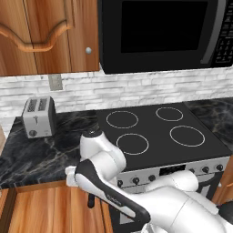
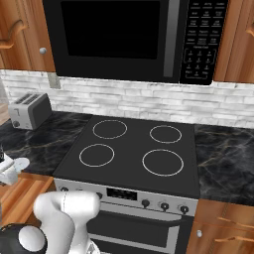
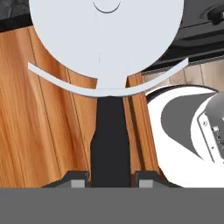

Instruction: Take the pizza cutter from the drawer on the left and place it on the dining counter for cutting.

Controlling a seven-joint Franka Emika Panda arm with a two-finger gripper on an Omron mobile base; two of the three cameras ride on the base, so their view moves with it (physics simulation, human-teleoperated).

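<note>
Pizza cutter point(image 3: 109, 52) is clamped in the hand point(image 3: 110, 177): dark handle sits between the two fingertips, pale round blade stands out beyond them and fills the top of the hand view. Jaws are closed down on the handle, so the grip reads as firm.

Long axis of the cutter runs crosswise to the hand's own pointing direction, handle at the hand, wheel at the far end. Nothing needs to be reached for; the tool is already held crosswise to the hand.

In the left base view the hand is held low over the open drawer point(image 1: 41, 209), in front of the black marble tabletop point(image 1: 45, 145) that carries the toaster point(image 1: 39, 117), just left of the stove point(image 1: 159, 132). Wood of the drawer is seen behind the blade in the hand view.

Judged step: cutter is lifted out, carry to the dining counter is not yet done. Coming move turns on keeping the wheel end leading and clear of the stove front and of the arm's own links close beside it
</note>
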